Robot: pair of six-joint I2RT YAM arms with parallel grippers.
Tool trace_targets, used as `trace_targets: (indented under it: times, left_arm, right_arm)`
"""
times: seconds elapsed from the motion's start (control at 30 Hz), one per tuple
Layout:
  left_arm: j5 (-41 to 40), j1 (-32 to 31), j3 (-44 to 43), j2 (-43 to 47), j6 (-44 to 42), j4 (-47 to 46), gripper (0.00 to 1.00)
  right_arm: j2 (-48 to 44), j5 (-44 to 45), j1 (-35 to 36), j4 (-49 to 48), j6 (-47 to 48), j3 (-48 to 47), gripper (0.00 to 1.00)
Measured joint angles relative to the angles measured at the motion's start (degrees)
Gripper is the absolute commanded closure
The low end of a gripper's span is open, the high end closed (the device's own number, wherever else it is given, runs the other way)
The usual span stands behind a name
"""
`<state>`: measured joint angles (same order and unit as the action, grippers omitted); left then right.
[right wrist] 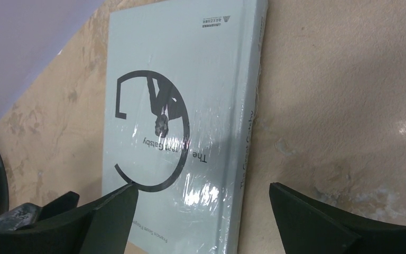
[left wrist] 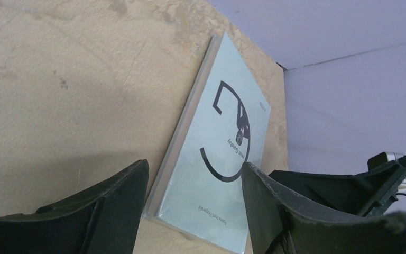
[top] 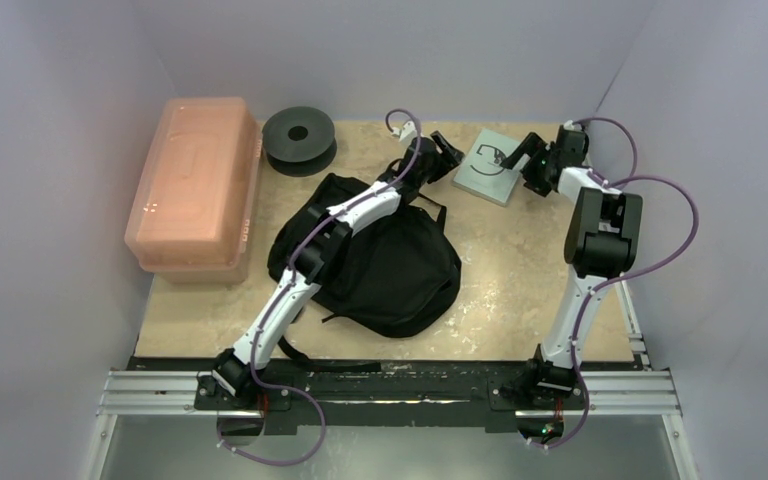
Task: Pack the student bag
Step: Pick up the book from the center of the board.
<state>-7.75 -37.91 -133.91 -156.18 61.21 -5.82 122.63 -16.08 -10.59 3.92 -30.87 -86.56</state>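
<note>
white-and-black arms (top: 278, 305) with looping purple cables (top: 695, 216) and dark wedge-shaped end effector fingers (left wrist: 111, 211)

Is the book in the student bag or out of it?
Out. The book lies flat, cover up, on the table, apart from the student bag; the left pincer and right pincer are open, gripping nothing.

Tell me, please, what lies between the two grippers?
A pale book lies flat between the left gripper and the right gripper, clearest in the top view.
</note>
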Motion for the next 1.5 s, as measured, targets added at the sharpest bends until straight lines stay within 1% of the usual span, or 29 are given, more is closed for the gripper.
trace_targets:
  times: [0.13,0.27,0.33,0.57,0.67,0.8,1.0,1.27,1.5]
  left_arm:
    - [-0.11,-0.09,-1.01,-1.29,5.92,2.47,0.37]
    - [1.46,-0.15,-1.92,-2.95,10.05,4.07,0.38]
    - [2.62,-0.15,-2.08,-3.28,11.19,3.43,0.38]
    - [7.65,0.35,-2.08,-3.26,11.52,3.34,0.46]
    - [10.64,0.98,-2.03,-3.26,11.02,3.34,0.46]
    - [14.14,1.79,-0.2,-2.12,8.33,2.95,0.47]
    - [18.8,2.23,2.93,1.42,6.14,4.87,0.5]
    - [24.63,2.01,8.7,7.58,6.01,5.11,0.51]
    - [27.02,0.44,18.49,15.1,5.57,5.11,0.49]
  right_arm:
    - [0.28,-0.07,0.48,0.39,0.11,-0.81,0.04]
    - [0.96,-0.33,1.14,0.37,0.26,-1.25,0.1]
    - [1.2,-0.7,1.51,0.39,0.33,-1.27,0.13]
    - [2.64,-1.62,2.32,0.37,1.05,-2.19,0.24]
    - [3.13,-1.62,2.49,0.35,1.44,-2.73,0.28]
    - [3.45,-1.6,2.99,0.22,1.92,-2.99,0.33]
    - [3.61,-1.95,3.45,-0.76,1.57,-2.69,0.35]
    - [3.08,-4.42,3.45,-7.52,-0.35,1.38,0.38]
    - [1.33,-7.8,3.58,-11.54,-2.21,6.12,0.39]
